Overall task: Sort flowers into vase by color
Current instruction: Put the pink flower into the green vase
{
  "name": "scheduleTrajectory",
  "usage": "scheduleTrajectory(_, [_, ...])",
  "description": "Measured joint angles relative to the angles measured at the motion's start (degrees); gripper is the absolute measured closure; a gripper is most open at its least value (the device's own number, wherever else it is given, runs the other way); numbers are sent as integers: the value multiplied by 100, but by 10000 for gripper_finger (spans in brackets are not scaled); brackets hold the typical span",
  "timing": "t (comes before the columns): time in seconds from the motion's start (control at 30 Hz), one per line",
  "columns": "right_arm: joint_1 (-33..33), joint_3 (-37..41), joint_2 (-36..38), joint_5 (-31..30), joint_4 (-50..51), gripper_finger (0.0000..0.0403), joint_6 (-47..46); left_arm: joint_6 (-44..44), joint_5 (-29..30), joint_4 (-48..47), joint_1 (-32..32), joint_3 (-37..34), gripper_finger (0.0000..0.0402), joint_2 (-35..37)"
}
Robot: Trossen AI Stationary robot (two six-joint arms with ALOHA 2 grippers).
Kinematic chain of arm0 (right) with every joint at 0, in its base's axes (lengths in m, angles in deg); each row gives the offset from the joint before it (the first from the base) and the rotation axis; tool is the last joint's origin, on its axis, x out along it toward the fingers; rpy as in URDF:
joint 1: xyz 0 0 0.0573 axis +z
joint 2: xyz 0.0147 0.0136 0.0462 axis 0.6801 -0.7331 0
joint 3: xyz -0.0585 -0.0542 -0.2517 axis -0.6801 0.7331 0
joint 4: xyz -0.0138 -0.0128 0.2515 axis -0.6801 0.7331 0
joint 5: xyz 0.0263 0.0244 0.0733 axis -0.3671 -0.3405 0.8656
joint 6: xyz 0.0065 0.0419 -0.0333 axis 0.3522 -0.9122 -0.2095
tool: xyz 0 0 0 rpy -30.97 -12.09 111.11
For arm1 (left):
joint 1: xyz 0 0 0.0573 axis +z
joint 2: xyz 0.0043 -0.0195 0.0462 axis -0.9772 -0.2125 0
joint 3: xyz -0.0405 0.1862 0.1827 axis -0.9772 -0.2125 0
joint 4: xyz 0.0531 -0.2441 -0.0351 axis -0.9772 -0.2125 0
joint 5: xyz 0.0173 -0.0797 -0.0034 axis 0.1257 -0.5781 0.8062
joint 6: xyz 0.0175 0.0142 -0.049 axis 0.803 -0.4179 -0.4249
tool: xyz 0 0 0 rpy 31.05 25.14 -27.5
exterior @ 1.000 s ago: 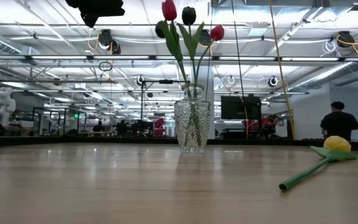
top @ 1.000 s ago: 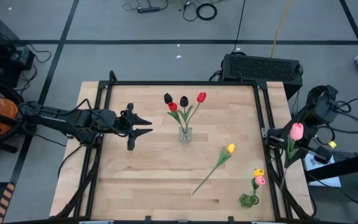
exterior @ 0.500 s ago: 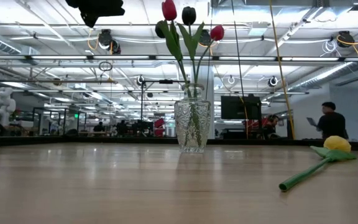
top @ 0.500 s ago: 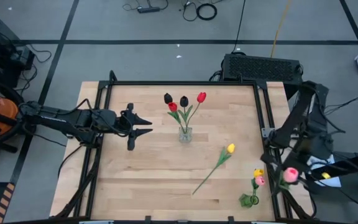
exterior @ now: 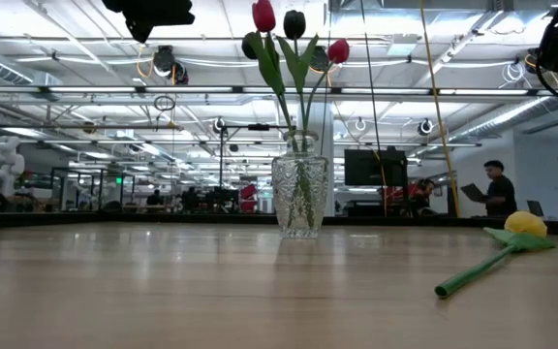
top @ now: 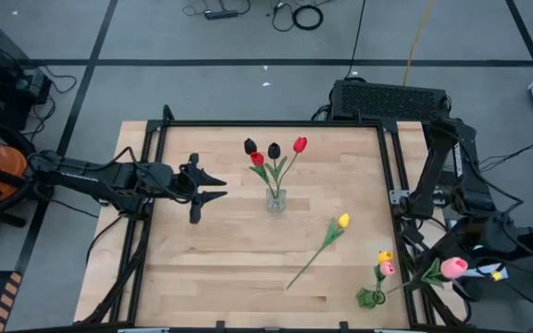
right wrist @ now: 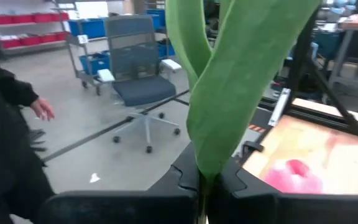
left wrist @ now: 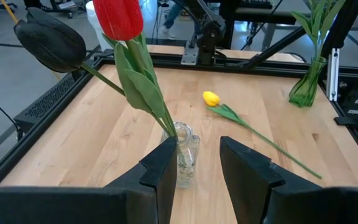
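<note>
As right arm swings pink tulip (top: pixel 453 267) down beside green vase (top: pixel 372 296), right jaws stay clamped on stem; left jaws (top: pixel 218 184) half-open, empty, over bench (top: pixel 202 268).

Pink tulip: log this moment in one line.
right gripper: shut on pink tulip, off table's right edge | left gripper: open, empty, beside clear vase | yellow tulip: lying on table

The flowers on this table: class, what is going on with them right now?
The right claw is shut on a pink tulip, holding it off the table's right edge, near the green vase that has a yellow and a pink flower in it. The clear vase in the middle holds red and black tulips. One yellow tulip lies loose on the table. The left claw hangs open beside the clear vase, holding nothing.
</note>
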Motion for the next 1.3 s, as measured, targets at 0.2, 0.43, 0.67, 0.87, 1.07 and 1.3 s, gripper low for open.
scheduleTrajectory(0.2, [41, 372, 134, -152, -435, 403, -63, -1, 0, 1, 1, 0, 272, 0])
scheduleTrajectory(0.43, [41, 596, 141, -313, -602, 403, -169, -1, 0, -1, 2, 0, 272, 0])
scheduleTrajectory(0.67, [41, 1095, 134, -361, -1271, 403, -230, -1, 0, -1, 1, 0, 272, 0])
scheduleTrajectory(0.87, [41, 1482, 134, -408, -1720, 403, -231, -1, 0, -1, 2, 0, 272, 0])
scheduleTrajectory(1.07, [41, 1601, 138, -401, -1709, 403, -264, -1, 0, 1, 0, 0, 272, 0])
scheduleTrajectory(1.3, [41, 1633, 137, -287, -1694, 380, -318, 0, 0, 0, 0, 0, 272, 0])
